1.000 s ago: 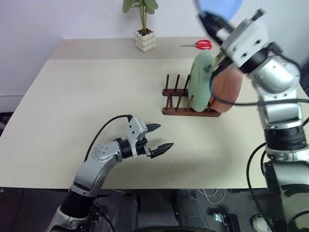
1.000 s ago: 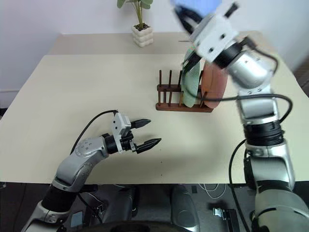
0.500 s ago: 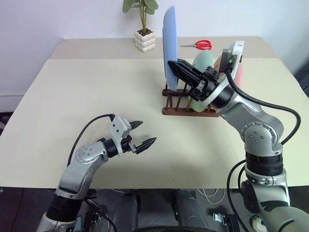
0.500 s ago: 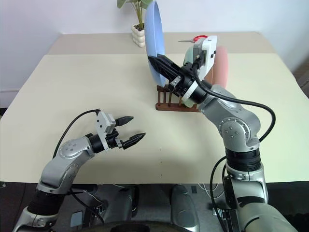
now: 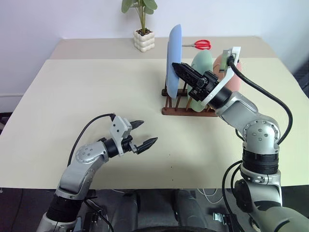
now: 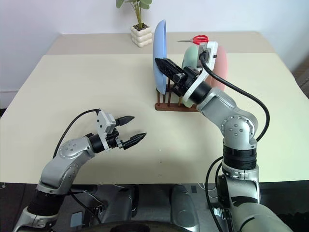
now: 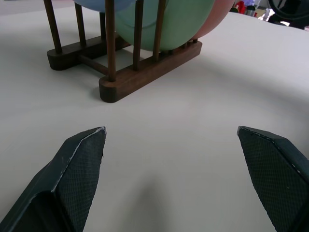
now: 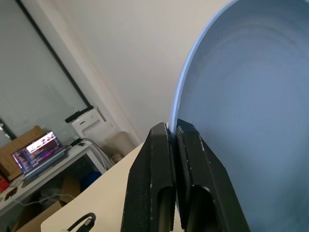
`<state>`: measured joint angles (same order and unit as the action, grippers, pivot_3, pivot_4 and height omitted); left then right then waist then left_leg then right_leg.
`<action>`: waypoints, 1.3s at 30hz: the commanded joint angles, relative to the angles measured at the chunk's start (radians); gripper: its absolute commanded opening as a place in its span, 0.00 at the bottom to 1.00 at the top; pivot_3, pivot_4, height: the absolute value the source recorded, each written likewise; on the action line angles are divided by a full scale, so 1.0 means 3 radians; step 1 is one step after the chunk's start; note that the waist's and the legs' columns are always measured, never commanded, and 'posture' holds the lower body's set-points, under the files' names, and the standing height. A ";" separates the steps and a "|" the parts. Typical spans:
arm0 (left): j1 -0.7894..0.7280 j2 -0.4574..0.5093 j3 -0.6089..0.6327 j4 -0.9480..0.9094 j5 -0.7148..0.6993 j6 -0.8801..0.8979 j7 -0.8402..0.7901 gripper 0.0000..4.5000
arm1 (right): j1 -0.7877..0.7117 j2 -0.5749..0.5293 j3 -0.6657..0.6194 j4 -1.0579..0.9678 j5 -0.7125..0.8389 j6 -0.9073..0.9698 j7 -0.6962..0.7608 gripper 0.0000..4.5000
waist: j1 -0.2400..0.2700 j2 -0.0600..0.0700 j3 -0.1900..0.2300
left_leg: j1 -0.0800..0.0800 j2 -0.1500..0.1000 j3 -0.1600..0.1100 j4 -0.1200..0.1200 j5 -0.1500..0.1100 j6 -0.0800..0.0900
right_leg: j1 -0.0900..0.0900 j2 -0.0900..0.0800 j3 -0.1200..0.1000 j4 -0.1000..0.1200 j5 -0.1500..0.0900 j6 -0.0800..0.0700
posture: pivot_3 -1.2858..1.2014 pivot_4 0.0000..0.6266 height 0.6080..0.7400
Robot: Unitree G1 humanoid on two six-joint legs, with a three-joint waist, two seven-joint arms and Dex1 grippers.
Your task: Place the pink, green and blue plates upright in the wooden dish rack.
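Note:
The wooden dish rack (image 5: 186, 110) stands right of the table's middle. The green plate (image 5: 201, 61) and, to its right, the pink plate (image 6: 221, 64) stand upright in the rack. My right gripper (image 5: 177, 67) is shut on the rim of the blue plate (image 5: 174, 58). It holds the plate upright at the rack's left end, with the lower edge down among the pegs (image 7: 110, 43). The right wrist view shows both fingers (image 8: 152, 159) clamped on the blue plate's rim (image 8: 251, 96). My left gripper (image 5: 148, 132) hovers open and empty over the table, in front of and left of the rack.
A potted plant (image 5: 145, 37) and red scissors (image 5: 201, 45) lie at the back of the table, behind the rack. A black cable (image 5: 91, 126) loops over my left forearm. Bare tabletop (image 5: 87, 87) stretches to the left.
My right arm came down from high above the rack, rolling its wrist, and brought the blue plate upright to the rack's left end. My left gripper drew slightly left, staying open.

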<state>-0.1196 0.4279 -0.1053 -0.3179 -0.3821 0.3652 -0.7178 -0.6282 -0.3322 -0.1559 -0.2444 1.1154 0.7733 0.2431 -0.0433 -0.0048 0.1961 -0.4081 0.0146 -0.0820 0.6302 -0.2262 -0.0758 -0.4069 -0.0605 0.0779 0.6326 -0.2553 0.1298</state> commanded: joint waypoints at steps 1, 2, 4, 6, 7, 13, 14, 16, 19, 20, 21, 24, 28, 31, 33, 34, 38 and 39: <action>-0.0007 -0.0006 -0.0015 -0.0138 -0.0024 -0.0022 -0.0017 1.00 | -0.0098 0.0043 -0.0092 -0.0052 0.0054 -0.0018 -0.0021 0.01 | 0.0000 0.0000 0.0000 | 0.0000 0.0000 0.0000 0.0000 0.0000 0.0000 | 0.0000 0.0000 0.0000 0.0000 0.0000 0.0000 | 0.52 0.24 0.92; -0.0008 -0.0010 -0.0018 -0.0142 -0.0026 -0.0018 -0.0015 1.00 | -0.0100 0.0050 -0.0099 -0.0042 0.0061 -0.0013 -0.0031 0.01 | 0.0000 0.0000 0.0000 | 0.0000 0.0000 0.0000 0.0000 0.0000 0.0000 | 0.0000 0.0000 0.0000 0.0000 0.0000 0.0000 | 0.52 0.24 0.92; -0.0010 -0.0015 -0.0026 -0.0149 -0.0028 -0.0012 -0.0013 1.00 | -0.0104 0.0072 -0.0122 -0.0030 0.0090 -0.0001 -0.0057 0.07 | -0.0001 0.0000 0.0000 | 0.0000 0.0000 0.0000 0.0000 0.0000 0.0000 | 0.0000 0.0000 0.0000 0.0000 0.0000 0.0000 | 0.52 0.24 0.92; -0.0012 -0.0019 -0.0030 -0.0151 -0.0028 -0.0010 -0.0012 1.00 | -0.0104 0.0079 -0.0140 -0.0029 0.0098 0.0008 -0.0068 0.21 | -0.0001 0.0000 0.0000 | 0.0000 0.0000 0.0000 -0.0001 0.0000 0.0000 | 0.0000 0.0000 0.0000 0.0000 0.0000 0.0000 | 0.52 0.24 0.92; -0.0014 -0.0020 -0.0031 -0.0151 -0.0027 -0.0011 -0.0013 1.00 | -0.0106 0.0079 -0.0144 -0.0028 0.0096 0.0011 -0.0077 0.29 | -0.0001 0.0000 0.0000 | 0.0000 0.0000 0.0000 -0.0001 0.0000 0.0000 | 0.0000 0.0000 0.0000 0.0000 0.0000 0.0000 | 0.52 0.24 0.92; -0.0021 -0.0015 -0.0032 -0.0145 -0.0034 -0.0010 -0.0019 1.00 | -0.0104 0.0055 -0.0130 -0.0056 0.0043 0.0014 -0.0102 0.99 | -0.0001 0.0000 0.0000 | 0.0000 0.0000 0.0000 -0.0001 0.0000 0.0000 | -0.0001 0.0000 0.0000 0.0000 -0.0001 -0.0001 | 0.52 0.24 0.92; -0.0021 -0.0015 -0.0032 -0.0145 -0.0033 -0.0011 -0.0020 1.00 | -0.0100 0.0053 -0.0126 -0.0070 0.0033 0.0012 -0.0110 0.99 | -0.0001 0.0000 0.0000 | 0.0000 0.0000 0.0000 -0.0001 0.0000 0.0000 | -0.0001 0.0000 0.0000 0.0000 -0.0001 -0.0001 | 0.52 0.24 0.92; -0.0023 -0.0017 -0.0033 -0.0142 -0.0033 -0.0013 -0.0020 1.00 | -0.0103 0.0047 -0.0122 -0.0088 0.0015 0.0003 -0.0122 0.99 | -0.0001 0.0000 0.0000 | 0.0000 0.0000 0.0000 -0.0001 0.0000 0.0000 | -0.0001 0.0000 0.0000 0.0000 -0.0001 -0.0001 | 0.52 0.24 0.92; -0.0023 -0.0022 -0.0036 -0.0138 -0.0031 -0.0016 -0.0018 1.00 | -0.0121 0.0012 -0.0113 -0.0102 -0.0039 -0.0006 -0.0115 0.99 | -0.0001 0.0000 0.0000 | -0.0001 0.0000 0.0000 -0.0001 0.0000 0.0000 | -0.0001 0.0000 0.0000 -0.0001 -0.0001 -0.0001 | 0.52 0.24 0.92; -0.0024 -0.0023 -0.0037 -0.0135 -0.0028 -0.0018 -0.0018 1.00 | -0.0131 -0.0011 -0.0107 -0.0100 -0.0066 -0.0009 -0.0096 0.99 | -0.0001 0.0000 0.0000 | -0.0001 0.0000 0.0000 -0.0001 0.0000 0.0000 | -0.0001 0.0000 0.0000 -0.0001 -0.0001 -0.0001 | 0.52 0.24 0.92; -0.0024 -0.0023 -0.0038 -0.0132 -0.0026 -0.0020 -0.0018 1.00 | -0.0137 -0.0026 -0.0104 -0.0098 -0.0084 -0.0011 -0.0083 0.99 | -0.0001 0.0000 0.0000 | -0.0001 0.0000 0.0000 -0.0001 0.0000 0.0000 | -0.0001 0.0000 0.0000 -0.0001 -0.0001 -0.0001 | 0.52 0.24 0.92; -0.0033 -0.0030 -0.0044 -0.0120 -0.0022 -0.0026 -0.0019 1.00 | -0.0173 -0.0116 -0.0078 -0.0088 -0.0194 -0.0008 -0.0014 0.99 | -0.0001 0.0000 0.0000 | -0.0001 0.0000 0.0001 -0.0001 0.0000 0.0000 | -0.0001 0.0000 0.0000 -0.0001 -0.0001 -0.0001 | 0.52 0.24 0.92; -0.0035 -0.0037 -0.0051 -0.0105 -0.0015 -0.0038 -0.0024 1.00 | -0.0201 -0.0256 -0.0010 -0.0075 -0.0408 -0.0016 0.0102 0.99 | 0.0000 0.0000 0.0000 | -0.0001 0.0000 0.0001 -0.0001 0.0000 0.0000 | -0.0002 0.0000 0.0000 -0.0001 -0.0001 -0.0001 | 0.52 0.24 0.92; -0.0035 -0.0044 -0.0057 -0.0101 -0.0011 -0.0042 -0.0023 1.00 | -0.0198 -0.0349 0.0039 -0.0078 -0.0603 -0.0085 0.0249 0.99 | 0.0000 0.0000 0.0000 | -0.0001 0.0000 0.0001 -0.0001 0.0000 0.0000 | -0.0002 0.0000 0.0000 -0.0002 -0.0001 -0.0001 | 0.52 0.24 0.92; -0.0035 -0.0042 -0.0061 -0.0095 -0.0011 -0.0047 -0.0025 1.00 | -0.0205 -0.0405 0.0043 -0.0100 -0.0739 -0.0182 0.0370 0.99 | 0.0000 0.0000 0.0000 | -0.0001 0.0000 0.0001 -0.0002 0.0000 0.0000 | -0.0002 0.0000 0.0000 -0.0002 -0.0001 -0.0001 | 0.52 0.24 0.92; -0.0037 -0.0042 -0.0062 -0.0089 -0.0012 -0.0051 -0.0027 1.00 | -0.0217 -0.0460 0.0035 -0.0134 -0.0827 -0.0275 0.0468 0.99 | 0.0002 0.0000 0.0000 | -0.0001 0.0000 0.0001 -0.0002 0.0000 0.0000 | -0.0002 0.0000 0.0000 -0.0002 -0.0001 -0.0001 | 0.52 0.24 0.92; -0.0041 -0.0055 -0.0078 -0.0085 -0.0005 -0.0053 -0.0030 1.00 | -0.0222 -0.0784 -0.0141 -0.0263 -0.1095 -0.0659 0.0846 0.99 | 0.0009 0.0000 0.0001 | -0.0003 0.0000 0.0001 -0.0001 0.0000 0.0000 | -0.0002 0.0000 0.0000 -0.0005 -0.0001 -0.0001 | 0.52 0.24 0.92; -0.0043 -0.0056 -0.0080 -0.0080 -0.0006 -0.0053 -0.0035 1.00 | -0.0195 -0.0914 -0.0256 -0.0260 -0.1179 -0.0783 0.0925 0.99 | 0.0015 0.0000 0.0001 | -0.0003 0.0000 0.0002 -0.0002 0.0000 0.0000 | -0.0002 0.0000 0.0000 -0.0006 -0.0001 -0.0001 | 0.52 0.24 0.92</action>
<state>-0.1240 0.4115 -0.1296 -0.3181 -0.3815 0.3651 -0.7206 -0.6695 -0.5644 -0.1539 -0.2743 0.7920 0.6122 0.4794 -0.0390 -0.0049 0.1964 -0.4094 0.0146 -0.0815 0.6297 -0.2262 -0.0758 -0.4075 -0.0607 0.0779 0.6303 -0.2556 0.1295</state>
